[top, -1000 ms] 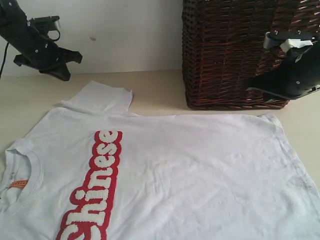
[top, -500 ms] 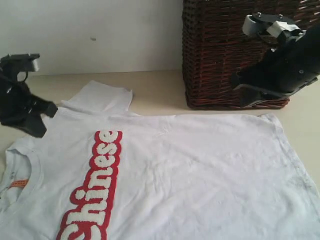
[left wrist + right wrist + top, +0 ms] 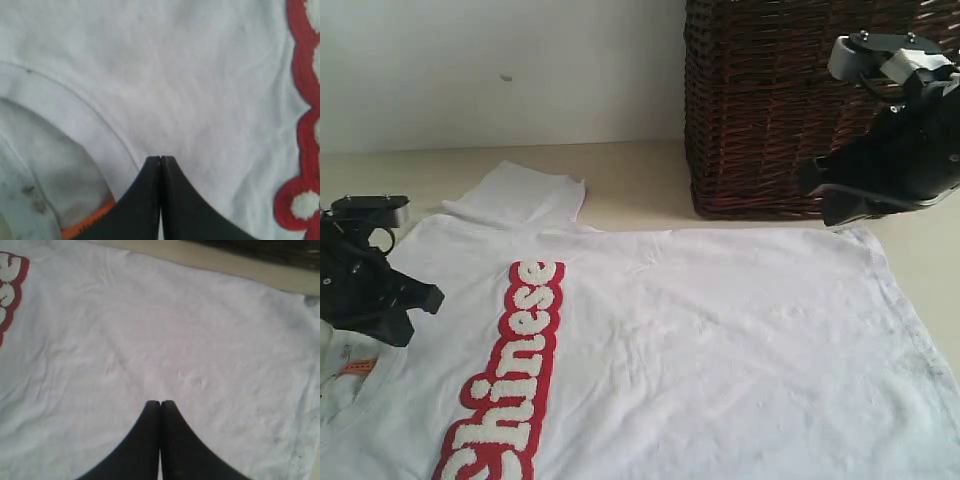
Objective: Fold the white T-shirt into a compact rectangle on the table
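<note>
T-shirt (image 3: 700, 330) lies flat and spread out on the desk (image 3: 630, 180). It fills the bottom half of the far-off view, from 9 o'clock round through 6 to 3 o'clock. One sleeve pokes up at 11 o'clock. The brown basket (image 3: 770, 100) stands behind it at 1 o'clock.

The left pincer (image 3: 160, 162) was high up at 10 o'clock a moment ago. Now it has dropped down to 9 o'clock, right by the neck hole (image 3: 75, 115) and the little orange tag (image 3: 358, 367). The right pincer (image 3: 160, 404) has shifted a bit and now hangs at 2 o'clock, over the shirt's far corner by the basket.

Both pincers are clenched tight with nothing in them. I think no fold is made yet. The arms look like they are getting into place, and they must open up before they can grab the cloth.
</note>
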Available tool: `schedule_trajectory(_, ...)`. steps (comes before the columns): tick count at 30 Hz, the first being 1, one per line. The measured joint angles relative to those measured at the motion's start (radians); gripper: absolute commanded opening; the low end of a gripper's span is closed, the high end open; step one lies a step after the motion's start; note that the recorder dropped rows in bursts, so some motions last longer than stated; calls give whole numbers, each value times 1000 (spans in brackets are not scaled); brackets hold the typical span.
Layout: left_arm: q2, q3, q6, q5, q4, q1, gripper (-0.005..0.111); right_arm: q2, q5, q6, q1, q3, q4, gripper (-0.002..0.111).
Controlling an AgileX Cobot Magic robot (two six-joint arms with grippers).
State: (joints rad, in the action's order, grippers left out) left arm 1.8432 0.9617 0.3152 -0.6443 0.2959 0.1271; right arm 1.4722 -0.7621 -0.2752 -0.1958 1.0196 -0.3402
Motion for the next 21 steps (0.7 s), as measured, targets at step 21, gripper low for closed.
schedule_trajectory(21, 167, 210, -80, -4, -81, -77, 0, 182, 76, 189, -2, -2, 223, 0)
